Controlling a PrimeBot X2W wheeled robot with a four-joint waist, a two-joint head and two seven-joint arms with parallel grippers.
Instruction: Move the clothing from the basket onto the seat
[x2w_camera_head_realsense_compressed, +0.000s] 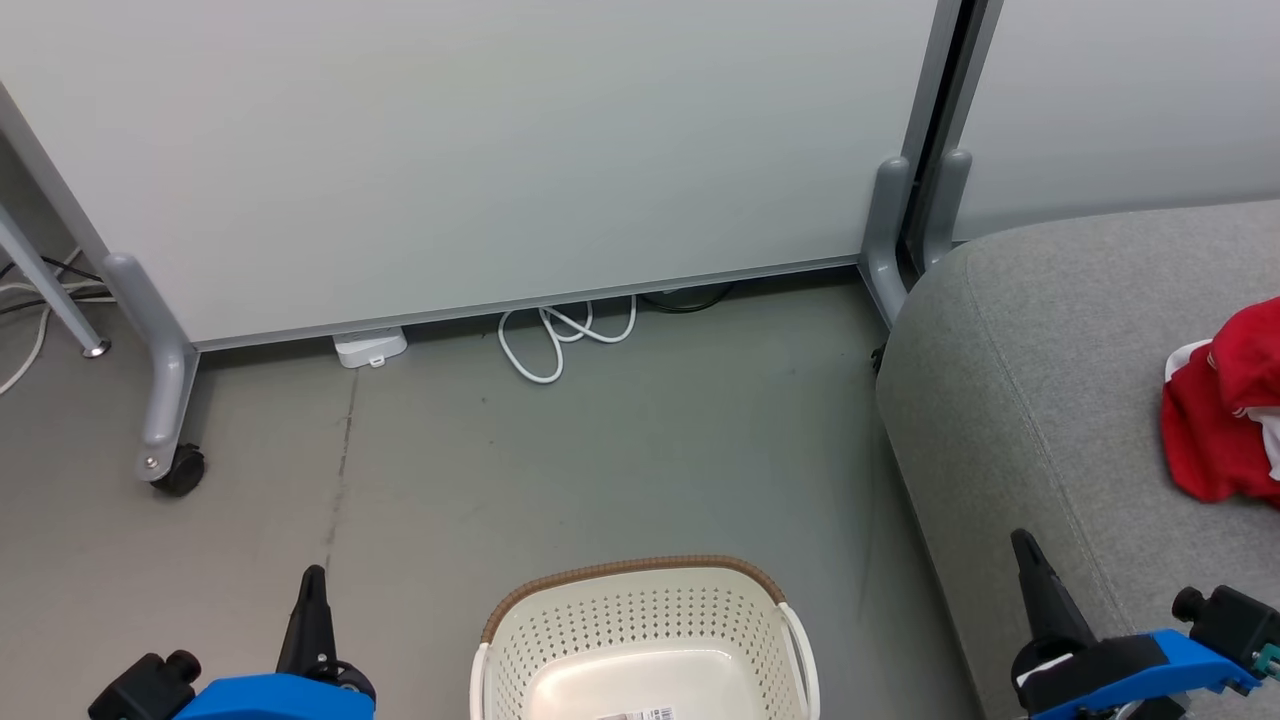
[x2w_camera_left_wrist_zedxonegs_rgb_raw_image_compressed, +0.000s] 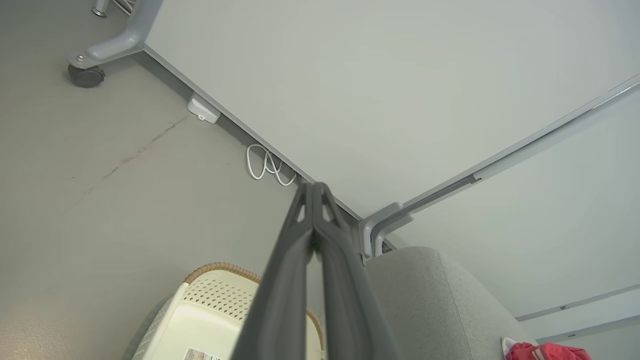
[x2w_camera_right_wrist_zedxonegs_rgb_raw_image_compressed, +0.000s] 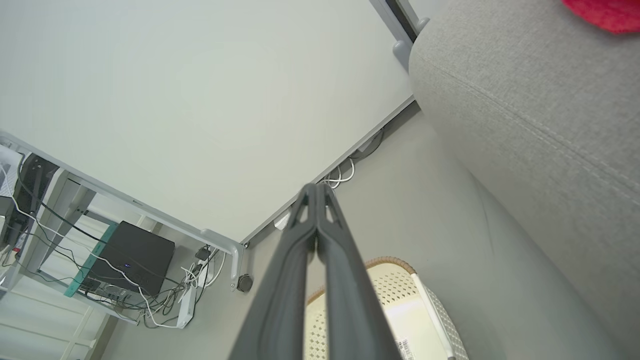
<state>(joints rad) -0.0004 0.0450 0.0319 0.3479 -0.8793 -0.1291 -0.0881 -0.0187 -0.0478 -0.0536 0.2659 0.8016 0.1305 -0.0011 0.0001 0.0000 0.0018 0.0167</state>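
Note:
The cream basket (x2w_camera_head_realsense_compressed: 640, 625) with its brown rim stands on the floor at the bottom centre; its visible inside holds only a label. Red clothing (x2w_camera_head_realsense_compressed: 1225, 410) with white trim lies bunched on the grey seat (x2w_camera_head_realsense_compressed: 1040, 380) at the right edge, also seen as red clothing (x2w_camera_left_wrist_zedxonegs_rgb_raw_image_compressed: 547, 351) and red clothing (x2w_camera_right_wrist_zedxonegs_rgb_raw_image_compressed: 605, 12). My left gripper (x2w_camera_head_realsense_compressed: 314, 580) hangs left of the basket (x2w_camera_left_wrist_zedxonegs_rgb_raw_image_compressed: 210, 310), fingers pressed together and empty. My right gripper (x2w_camera_head_realsense_compressed: 1022, 545) sits over the seat's front edge (x2w_camera_right_wrist_zedxonegs_rgb_raw_image_compressed: 525, 100), right of the basket (x2w_camera_right_wrist_zedxonegs_rgb_raw_image_compressed: 400, 300), fingers together on nothing.
A pale partition wall (x2w_camera_head_realsense_compressed: 480, 150) on castor feet (x2w_camera_head_realsense_compressed: 180, 470) closes the back. White cable loops (x2w_camera_head_realsense_compressed: 560, 335) and a small white box (x2w_camera_head_realsense_compressed: 370, 347) lie at its base. The right wrist view shows a shelf with a black box (x2w_camera_right_wrist_zedxonegs_rgb_raw_image_compressed: 130, 257) and cables.

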